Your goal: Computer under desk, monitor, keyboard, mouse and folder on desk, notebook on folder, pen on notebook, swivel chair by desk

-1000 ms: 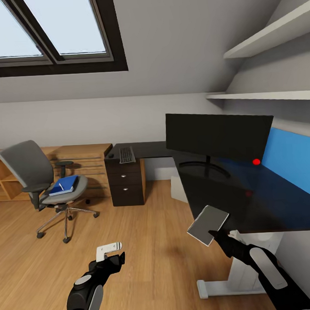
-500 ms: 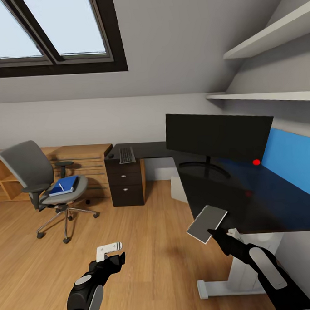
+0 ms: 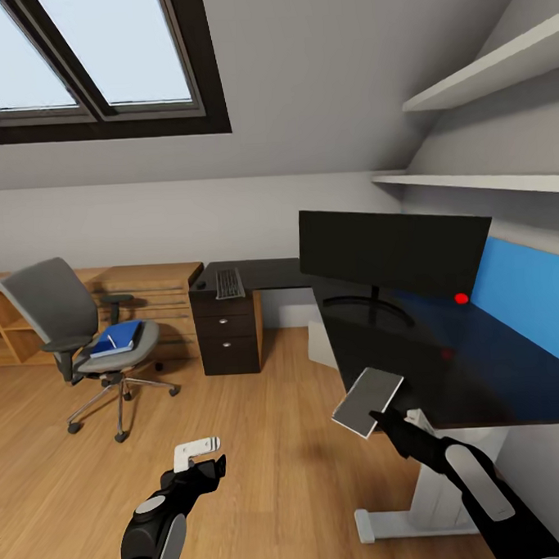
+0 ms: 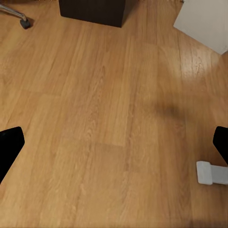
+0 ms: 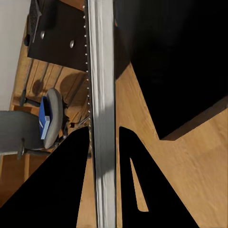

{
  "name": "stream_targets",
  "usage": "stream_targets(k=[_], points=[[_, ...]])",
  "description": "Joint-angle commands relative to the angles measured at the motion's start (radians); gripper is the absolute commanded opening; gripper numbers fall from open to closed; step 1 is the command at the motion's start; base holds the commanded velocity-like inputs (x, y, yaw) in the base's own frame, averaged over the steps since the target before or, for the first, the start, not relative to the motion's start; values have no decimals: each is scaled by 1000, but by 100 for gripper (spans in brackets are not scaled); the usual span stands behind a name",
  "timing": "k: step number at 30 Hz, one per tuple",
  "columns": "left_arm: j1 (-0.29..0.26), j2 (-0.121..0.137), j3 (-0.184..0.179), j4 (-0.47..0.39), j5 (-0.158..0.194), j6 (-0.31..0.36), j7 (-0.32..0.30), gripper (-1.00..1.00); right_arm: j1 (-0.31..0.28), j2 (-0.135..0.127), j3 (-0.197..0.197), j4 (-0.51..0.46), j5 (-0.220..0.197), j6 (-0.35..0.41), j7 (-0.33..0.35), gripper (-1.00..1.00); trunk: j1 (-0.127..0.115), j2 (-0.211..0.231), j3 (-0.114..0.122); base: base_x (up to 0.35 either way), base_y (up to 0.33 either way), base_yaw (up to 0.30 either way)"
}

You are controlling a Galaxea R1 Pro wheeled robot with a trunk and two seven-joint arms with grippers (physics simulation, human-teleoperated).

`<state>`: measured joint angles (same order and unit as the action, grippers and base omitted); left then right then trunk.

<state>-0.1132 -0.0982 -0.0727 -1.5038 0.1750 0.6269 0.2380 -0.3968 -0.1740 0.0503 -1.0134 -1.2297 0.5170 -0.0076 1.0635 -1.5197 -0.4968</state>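
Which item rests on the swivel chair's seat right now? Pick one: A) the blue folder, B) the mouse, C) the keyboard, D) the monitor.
A. The blue folder lies on the seat of the swivel chair, while the keyboard and monitor sit on the desk.

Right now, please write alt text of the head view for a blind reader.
The right gripper holds the grey notebook at the black desk's edge. The monitor and keyboard sit on the desk; the blue folder lies on the chair.
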Motion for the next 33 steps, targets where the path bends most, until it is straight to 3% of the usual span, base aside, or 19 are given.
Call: stream_targets(k=[1,12,18,21,26,33], points=[[-1,0,-1,-1,11,3,9,100,0,-1,3,-6,-1,2,0,-100,-4,7,2,0,0,0],[0,0,-2,17,10,2,7,100,0,1,8,-60,-2,0,4,-100,-12,21,8,0,0,44],[0,1,-2,21,11,2,5,100,0,21,102,-127,7,-5,4,-100,-12,21,8,204,141,219],[0,1,-1,21,11,1,4,100,0,22,121,-145,10,-6,5,-100,-12,21,8,258,215,78],[0,-10,16,-2,14,0,6,100,0,45,106,-167,9,17,8,-100,-12,21,8,53,46,7],[0,-6,16,-23,15,3,6,100,0,31,119,-168,6,25,12,-100,-12,21,8,51,19,0]])
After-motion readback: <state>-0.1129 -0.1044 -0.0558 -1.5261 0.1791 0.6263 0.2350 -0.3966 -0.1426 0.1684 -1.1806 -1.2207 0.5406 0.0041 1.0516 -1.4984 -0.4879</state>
